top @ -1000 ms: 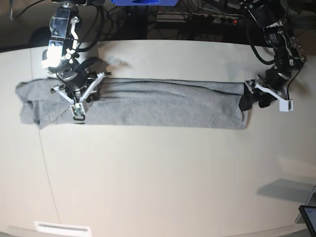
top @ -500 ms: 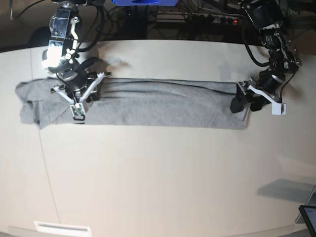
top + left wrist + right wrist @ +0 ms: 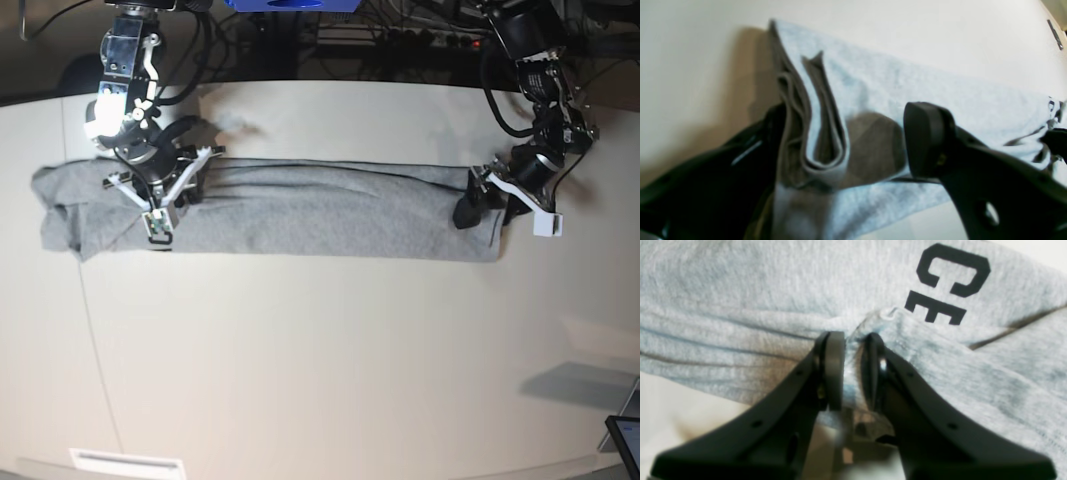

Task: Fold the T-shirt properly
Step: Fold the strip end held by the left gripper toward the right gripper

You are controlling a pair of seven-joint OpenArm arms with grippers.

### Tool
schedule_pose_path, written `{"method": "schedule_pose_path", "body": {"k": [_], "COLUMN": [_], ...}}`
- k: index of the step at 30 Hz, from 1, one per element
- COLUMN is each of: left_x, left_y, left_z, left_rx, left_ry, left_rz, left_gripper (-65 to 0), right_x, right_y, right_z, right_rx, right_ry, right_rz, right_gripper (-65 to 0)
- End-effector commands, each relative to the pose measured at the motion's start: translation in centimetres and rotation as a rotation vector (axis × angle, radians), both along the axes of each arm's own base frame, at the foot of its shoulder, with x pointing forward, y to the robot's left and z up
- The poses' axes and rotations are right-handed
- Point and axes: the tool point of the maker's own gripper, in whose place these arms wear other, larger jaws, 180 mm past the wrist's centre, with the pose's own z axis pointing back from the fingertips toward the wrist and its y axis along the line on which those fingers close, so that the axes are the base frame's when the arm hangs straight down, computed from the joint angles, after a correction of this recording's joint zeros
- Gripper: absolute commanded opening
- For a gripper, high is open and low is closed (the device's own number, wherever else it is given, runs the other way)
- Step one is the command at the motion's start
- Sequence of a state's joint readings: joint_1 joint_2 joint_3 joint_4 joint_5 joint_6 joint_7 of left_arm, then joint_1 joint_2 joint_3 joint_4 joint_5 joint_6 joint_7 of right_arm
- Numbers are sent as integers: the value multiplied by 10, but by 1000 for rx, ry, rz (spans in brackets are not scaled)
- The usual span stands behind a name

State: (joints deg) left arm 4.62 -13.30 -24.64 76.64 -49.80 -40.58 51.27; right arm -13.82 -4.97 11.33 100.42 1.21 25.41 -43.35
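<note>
The heather-grey T-shirt (image 3: 320, 215) lies folded into one long strip across the table. At the strip's right end in the base view, my left gripper (image 3: 482, 208) stands open. The left wrist view shows the stacked hem layers of the T-shirt (image 3: 893, 86) standing between the two fingers of the left gripper (image 3: 850, 126). One finger (image 3: 927, 143) rests above the cloth. Near the strip's left end, my right gripper (image 3: 155, 198) is down on the cloth. In the right wrist view the right gripper (image 3: 853, 350) is shut on a pinch of T-shirt (image 3: 740, 290), beside black lettering (image 3: 950, 283).
The cream table (image 3: 330, 350) has a seam line running down its left part. Cables and a power strip (image 3: 400, 35) run along the far edge. A dark screen corner (image 3: 625, 435) sits at the bottom right and a white label (image 3: 125, 462) at the bottom left.
My left gripper has slid leftward in the base view, from beside the strip's right end to over it, its jaws narrowing a little. The right gripper has not moved.
</note>
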Motion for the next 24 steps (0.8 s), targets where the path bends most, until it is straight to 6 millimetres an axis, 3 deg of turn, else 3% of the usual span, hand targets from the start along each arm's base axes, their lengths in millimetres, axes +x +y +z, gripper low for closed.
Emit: {"method": "schedule_pose_path", "body": {"k": [1,11,13,18,24], "left_x": [0,0,0,1,13], "left_y": [4,10,10,9,4], "left_z": [-3,-14,-14,-12,21], "left_rx": [32,5,4,6,73], "left_ry": [33,66,65,60,-33], "left_rz": [-13,13,13,9,-31], "left_gripper": [-198,-212,-282,-645,-650], "right_x": [-2,-3,-3,-2,-1], "right_y": [-1,-1,-1,-1,-1], "right_z": [-1,-1,-1,-1,-1], "right_rx": [-10,-12,-12,-11,-11], "right_ry": [13,15,15,15,13], "right_rz": [4,4,4,4,4], "right_gripper": [-525,-525,-525,-525,-525]}}
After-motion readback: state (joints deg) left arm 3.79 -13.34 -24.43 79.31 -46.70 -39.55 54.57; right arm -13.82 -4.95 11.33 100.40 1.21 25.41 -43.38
